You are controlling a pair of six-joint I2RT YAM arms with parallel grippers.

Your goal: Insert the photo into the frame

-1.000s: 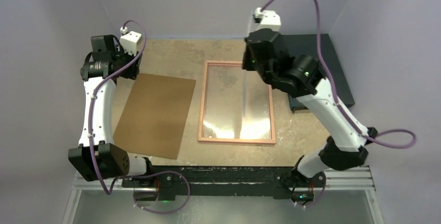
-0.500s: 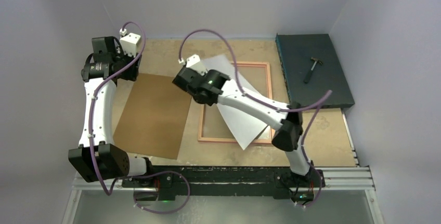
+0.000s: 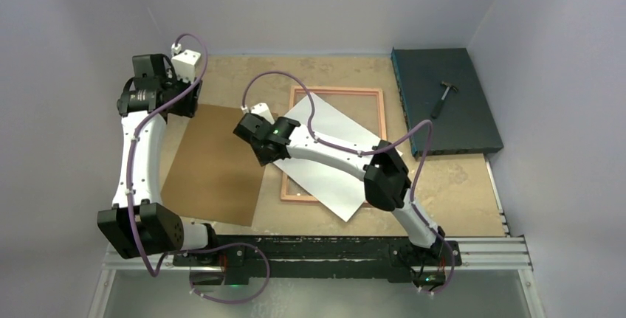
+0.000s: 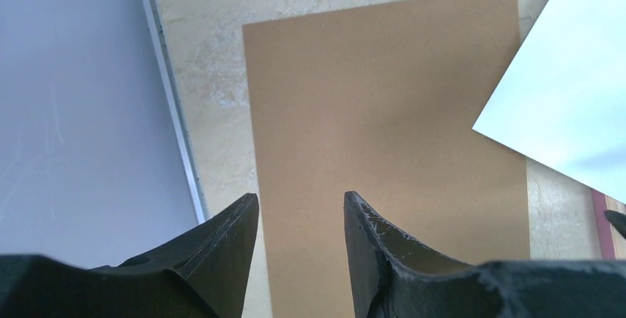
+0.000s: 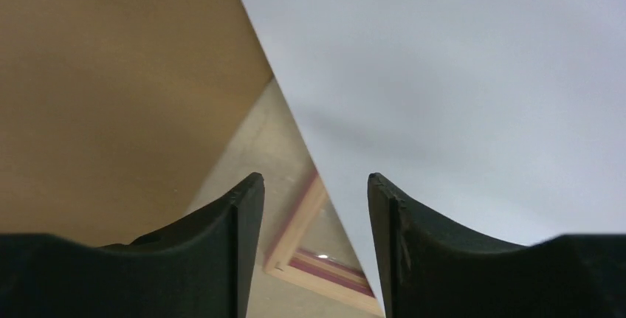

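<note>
The photo (image 3: 336,163) lies white side up, turned askew across the frame (image 3: 383,122); its near corner hangs past the frame's near rail. In the right wrist view the photo (image 5: 458,89) fills the right side and a frame (image 5: 295,233) corner shows below. My right gripper (image 3: 258,152) hovers over the photo's left corner, open (image 5: 314,178), with nothing between its fingers. The left gripper (image 3: 188,97) hangs open (image 4: 301,196) and empty above the far end of the brown board. A corner of the photo (image 4: 568,89) shows at the right of that view.
The brown backing board (image 3: 221,163) lies left of the frame, and the photo's left corner reaches its edge (image 5: 111,89). A dark flat box (image 3: 458,126) at the far right carries a small hammer (image 3: 443,97). Grey walls close in on both sides.
The right arm swung from the far right across the frame to its left side, laid the photo white side up over it, and opened its jaws. The left arm stayed put.
</note>
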